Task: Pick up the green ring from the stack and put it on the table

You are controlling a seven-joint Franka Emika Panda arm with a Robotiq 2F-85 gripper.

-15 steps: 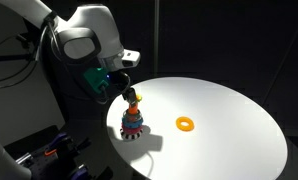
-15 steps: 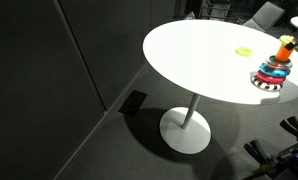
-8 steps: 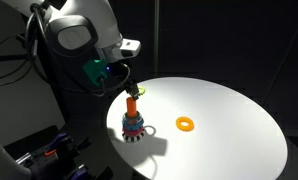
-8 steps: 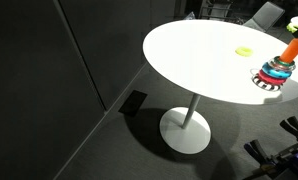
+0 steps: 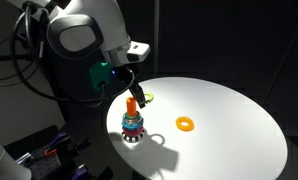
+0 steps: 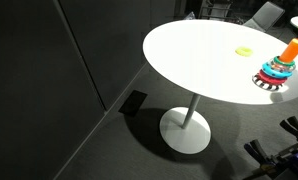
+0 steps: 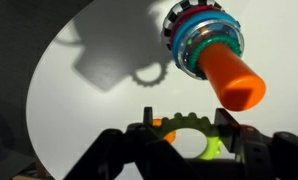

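My gripper [image 5: 139, 97] is shut on the green ring [image 5: 146, 99] and holds it in the air just above and beside the top of the stack [image 5: 132, 122]. In the wrist view the ring [image 7: 211, 148] sits between the two fingers [image 7: 183, 115], with the stack's orange peg and coloured rings [image 7: 204, 40] below on the white table [image 7: 99, 110]. The stack also shows in an exterior view [image 6: 279, 70] near the table's edge. The gripper is out of that view.
An orange-yellow ring [image 5: 186, 124] lies flat on the table [image 5: 234, 140] apart from the stack; it also shows in an exterior view [image 6: 244, 50]. The round table [image 6: 189, 60] stands on a single pedestal with dark floor around it.
The gripper has risen from the stack's top with the green ring in it and shifted slightly sideways. The ring is now off the peg. The stack and orange-yellow ring have not moved.
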